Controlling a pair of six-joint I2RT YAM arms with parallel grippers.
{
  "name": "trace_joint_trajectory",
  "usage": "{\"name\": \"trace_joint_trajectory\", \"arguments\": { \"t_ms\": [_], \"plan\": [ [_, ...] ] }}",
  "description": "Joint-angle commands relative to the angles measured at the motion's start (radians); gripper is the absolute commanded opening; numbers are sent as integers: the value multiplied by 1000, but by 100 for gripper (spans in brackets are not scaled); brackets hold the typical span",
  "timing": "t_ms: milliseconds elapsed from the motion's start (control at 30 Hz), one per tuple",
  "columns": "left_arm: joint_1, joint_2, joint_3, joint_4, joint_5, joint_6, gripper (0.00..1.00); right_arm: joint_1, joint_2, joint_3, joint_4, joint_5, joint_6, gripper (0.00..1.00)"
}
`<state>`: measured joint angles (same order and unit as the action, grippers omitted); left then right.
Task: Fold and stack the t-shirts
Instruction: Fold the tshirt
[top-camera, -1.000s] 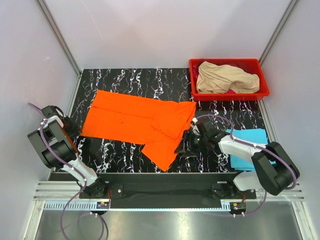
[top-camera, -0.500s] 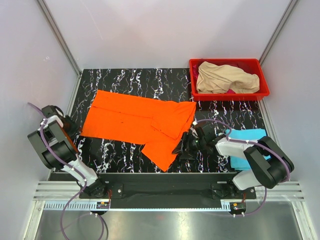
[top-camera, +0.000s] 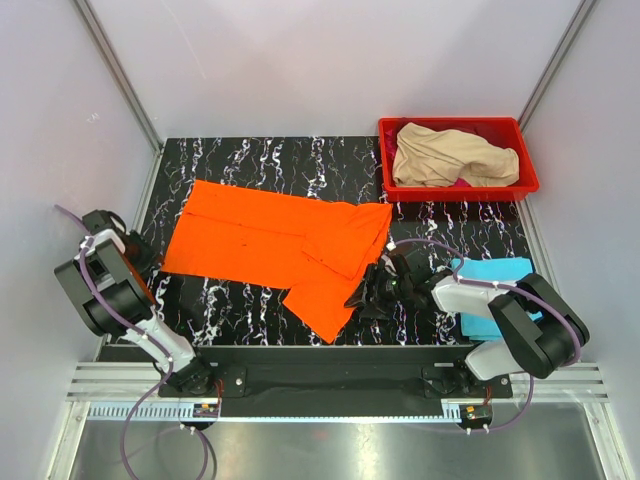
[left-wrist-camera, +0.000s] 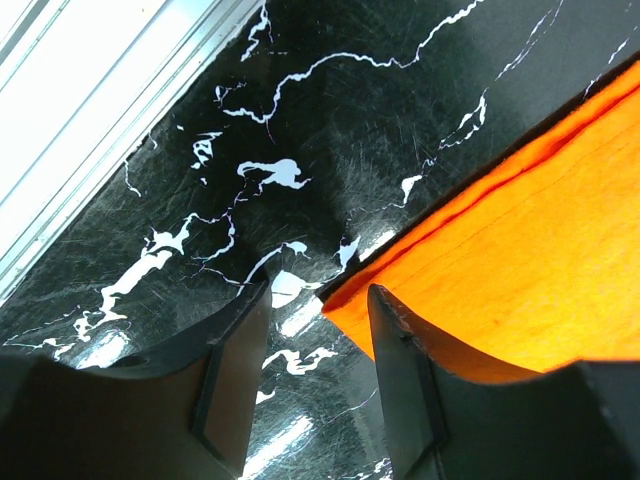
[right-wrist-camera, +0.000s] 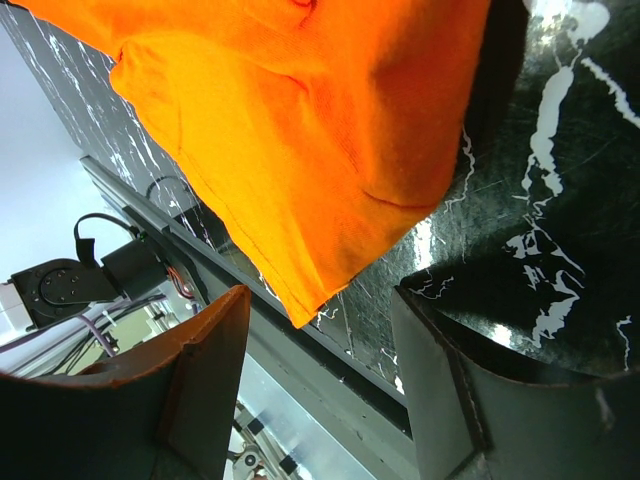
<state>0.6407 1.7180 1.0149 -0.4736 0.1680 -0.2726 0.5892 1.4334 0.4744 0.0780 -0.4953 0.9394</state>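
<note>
On the dark surface (top-camera: 250, 160) the orange t-shirt (top-camera: 270, 240) is lying flat, and the left end effector (left-wrist-camera: 318, 295) at its 9 o'clock corner and the right end effector (top-camera: 362, 297) at 4 o'clock, both spread, should be pinching only the hem.

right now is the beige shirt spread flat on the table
No, the beige shirt lies bunched up inside the red bin at the far right.
</note>
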Motion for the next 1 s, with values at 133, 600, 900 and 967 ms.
{"name": "trace_joint_trajectory", "arguments": {
  "t_ms": [133,600,900,967],
  "plan": [
    [-32,46,7,-48,2,39,49,9,-13,7,-11,41,-19,65],
    [-69,64,20,-36,-28,13,40,9,-21,7,-35,47,-40,65],
    [-75,26,-10,-78,-61,12,47,9,4,9,-17,44,-33,65],
    [-75,19,-10,-98,-100,4,48,9,4,9,-17,44,-33,65]
  ]
}}
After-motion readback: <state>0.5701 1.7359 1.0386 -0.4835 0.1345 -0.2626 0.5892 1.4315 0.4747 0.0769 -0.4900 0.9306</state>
